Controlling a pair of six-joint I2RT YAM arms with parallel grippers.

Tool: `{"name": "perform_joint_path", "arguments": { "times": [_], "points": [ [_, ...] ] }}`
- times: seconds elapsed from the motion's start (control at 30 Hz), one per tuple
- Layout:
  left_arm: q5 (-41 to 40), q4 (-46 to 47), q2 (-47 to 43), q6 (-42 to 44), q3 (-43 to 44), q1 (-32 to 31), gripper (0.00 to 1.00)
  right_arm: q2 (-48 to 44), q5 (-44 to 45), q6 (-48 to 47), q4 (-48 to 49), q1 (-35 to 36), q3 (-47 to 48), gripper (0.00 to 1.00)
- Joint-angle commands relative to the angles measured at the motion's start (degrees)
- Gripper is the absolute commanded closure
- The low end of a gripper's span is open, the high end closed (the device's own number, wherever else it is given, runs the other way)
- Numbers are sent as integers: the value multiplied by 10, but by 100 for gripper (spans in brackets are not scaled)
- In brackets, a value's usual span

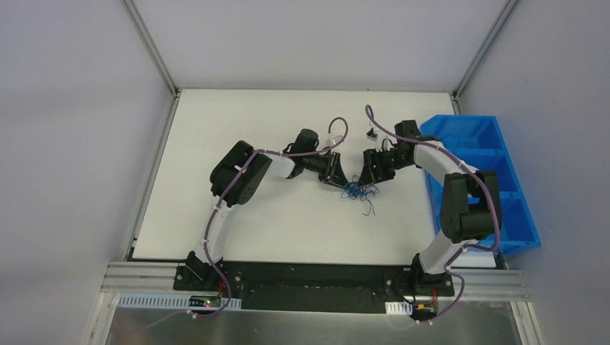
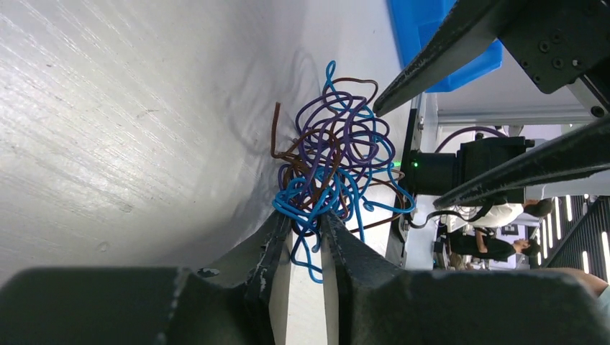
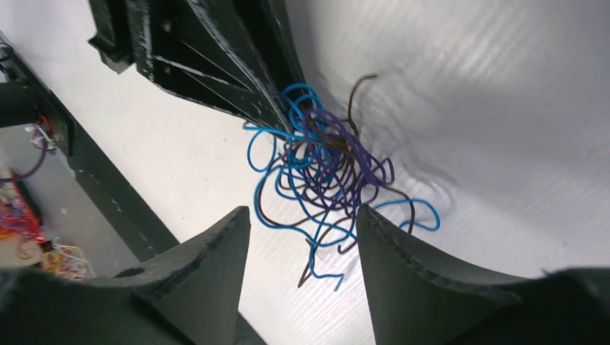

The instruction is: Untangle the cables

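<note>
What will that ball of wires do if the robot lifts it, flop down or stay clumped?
The tangle of wires probably lifts as one clump, since its blue, purple and brown loops hook through each other. It looks light, as the strands are very thin. The loops stand up off the table, so they seem springy rather than limp.

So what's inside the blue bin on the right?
The blue bin shows a thin wire in its back compartment and only bare blue floor in the rest of what is visible. The right arm covers its near left side, so anything lying there cannot be seen.
</note>
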Motion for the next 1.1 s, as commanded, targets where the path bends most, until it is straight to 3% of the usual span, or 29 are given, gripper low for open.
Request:
{"name": "perform_joint_path", "arguments": {
  "times": [0.0, 0.37, 0.77, 0.93, 1.0, 1.07],
  "points": [
    [24, 14, -11, -4, 10, 3, 81, -27, 3, -56, 49, 26, 2, 42],
    [29, 10, -4, -7, 23, 3, 91, 8, 95, -37, 116, 61, 26, 47],
    [28, 9, -4, -6, 26, 3, 96, 42, 181, -11, 128, 88, 41, 69],
    [25, 8, -10, -2, 17, 5, 97, 48, 195, -13, 112, 94, 47, 59],
    [24, 7, -11, -2, 14, 5, 97, 49, 205, -14, 115, 95, 47, 71],
    [22, 3, -15, -1, 9, 8, 98, 48, 217, -13, 112, 95, 50, 97]
  ]
}}
